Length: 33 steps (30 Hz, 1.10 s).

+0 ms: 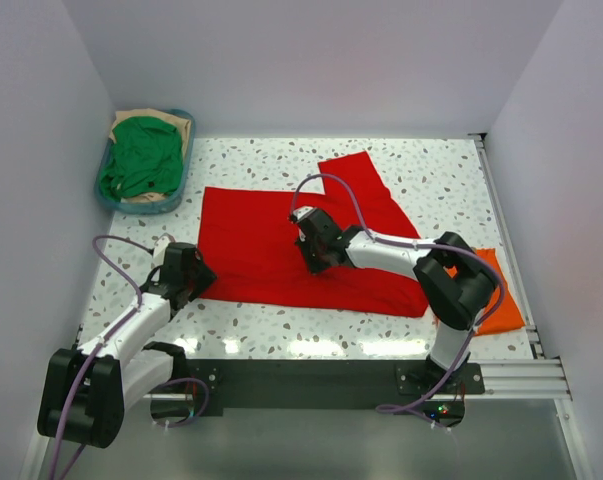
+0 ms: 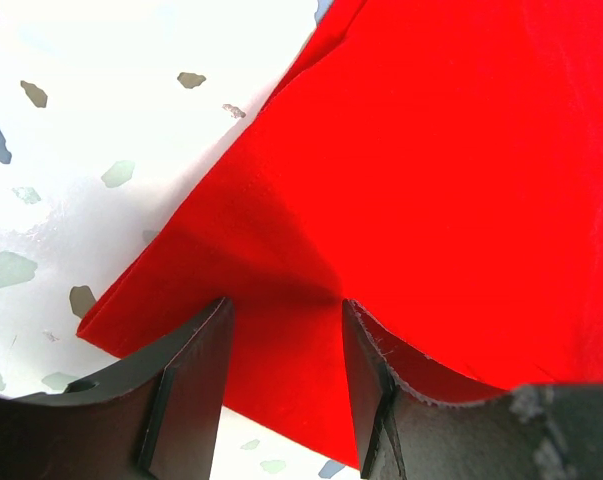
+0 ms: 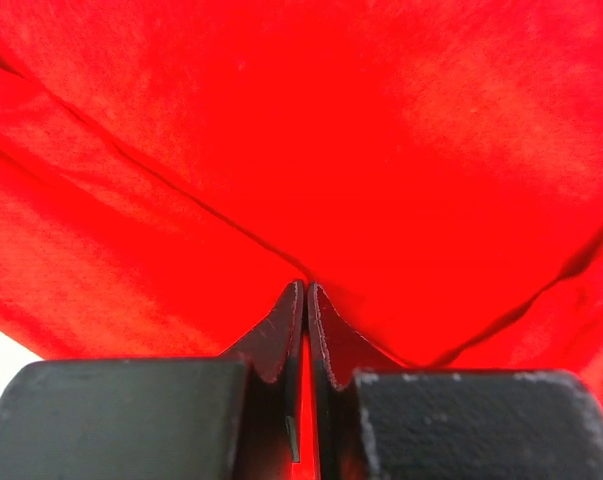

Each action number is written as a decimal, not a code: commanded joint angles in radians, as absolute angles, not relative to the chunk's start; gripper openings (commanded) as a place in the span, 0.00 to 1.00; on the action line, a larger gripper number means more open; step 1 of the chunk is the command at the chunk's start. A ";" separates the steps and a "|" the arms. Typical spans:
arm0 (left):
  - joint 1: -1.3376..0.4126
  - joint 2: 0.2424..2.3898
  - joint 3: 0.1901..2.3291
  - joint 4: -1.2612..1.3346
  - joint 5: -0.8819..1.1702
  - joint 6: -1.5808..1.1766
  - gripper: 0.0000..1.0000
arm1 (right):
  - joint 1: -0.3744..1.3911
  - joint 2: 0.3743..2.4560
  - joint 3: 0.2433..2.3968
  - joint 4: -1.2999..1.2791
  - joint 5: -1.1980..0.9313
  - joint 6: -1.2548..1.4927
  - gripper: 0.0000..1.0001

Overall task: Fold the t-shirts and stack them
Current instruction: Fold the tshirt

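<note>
Right claw (image 3: 306, 292) pinches the red t-shirt (image 1: 251, 240); left claw (image 2: 286, 312) half open over its corner.

You had no text to read in any of the three views. The red t-shirt (image 1: 251, 240), the teal basket (image 1: 131, 208) and the speckled table (image 1: 431, 170) showed you no print, label, brand or number that could be made out.
</note>
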<state>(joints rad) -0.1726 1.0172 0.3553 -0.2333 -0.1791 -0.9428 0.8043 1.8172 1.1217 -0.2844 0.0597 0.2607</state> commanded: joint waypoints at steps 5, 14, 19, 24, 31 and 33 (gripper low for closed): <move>-0.176 1.034 0.325 -0.272 -0.192 -0.942 0.53 | 0.807 1.752 1.112 -0.247 0.149 0.290 0.03; -0.176 1.040 0.330 -0.270 -0.180 -0.942 0.53 | 0.807 1.766 1.104 -0.244 0.153 0.302 0.10; -0.176 0.976 0.383 -0.290 -0.141 -0.917 0.55 | 0.805 1.743 1.103 -0.230 0.124 0.298 0.32; -0.176 0.931 0.515 -0.374 -0.214 -0.899 0.56 | 0.807 1.697 1.097 -0.229 0.124 0.322 0.48; -0.176 1.110 0.667 -0.396 -0.322 -0.899 0.55 | 0.807 1.557 1.006 -0.206 0.150 0.449 0.47; -0.176 1.186 0.690 -0.391 -0.347 -0.903 0.54 | 0.808 1.526 0.959 -0.187 0.137 0.482 0.47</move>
